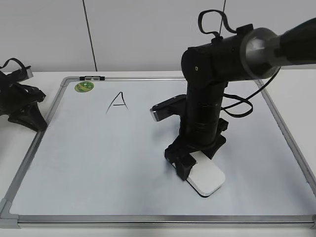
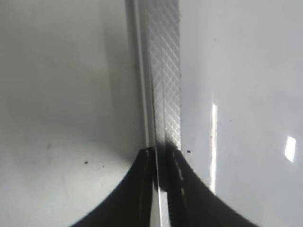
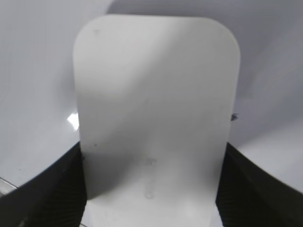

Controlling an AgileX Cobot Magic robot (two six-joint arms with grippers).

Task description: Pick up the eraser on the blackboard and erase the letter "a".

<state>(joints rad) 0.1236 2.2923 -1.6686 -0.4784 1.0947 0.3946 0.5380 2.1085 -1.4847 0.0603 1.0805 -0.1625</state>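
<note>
Glossy white blackboard (image 1: 98,163), cross-hatched metal frame (image 2: 164,71), smooth matt eraser (image 3: 156,113).

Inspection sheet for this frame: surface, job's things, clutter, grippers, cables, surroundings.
Surface: white table under a framed blackboard lying flat.
Job's things: eraser flat on the board's right half, white face up; the only letter in view is an angular "A"; no lowercase "a" seen.
Clutter: green sticker at the board's top left corner.
Grippers: right gripper has a finger at each long side of the eraser, contact unclear; left gripper rests at the board's left frame, fingers closed.
Cables: black loops on the right arm.
Surroundings: plain light wall.
</note>
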